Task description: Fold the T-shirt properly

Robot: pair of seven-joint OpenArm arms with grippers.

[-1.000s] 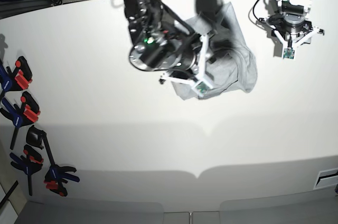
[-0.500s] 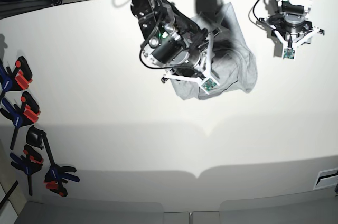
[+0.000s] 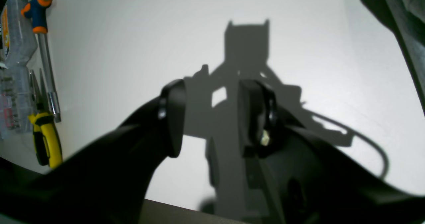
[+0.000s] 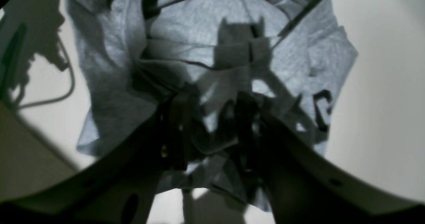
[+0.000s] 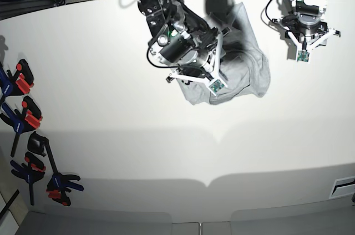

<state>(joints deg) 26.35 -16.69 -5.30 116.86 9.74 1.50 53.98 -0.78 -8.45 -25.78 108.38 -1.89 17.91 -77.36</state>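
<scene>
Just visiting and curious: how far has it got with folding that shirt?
Nothing looks folded: the T-shirt lies crumpled on the white table. The right gripper is just above the cloth, fingers open. The left gripper waits open, empty. All the spreading and folding remains.

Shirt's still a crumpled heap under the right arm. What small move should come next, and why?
Probably lower the right gripper and close on a fold of the T-shirt: its jaws stand apart just above the bunched cloth, while the left gripper hangs open over bare table.
</scene>
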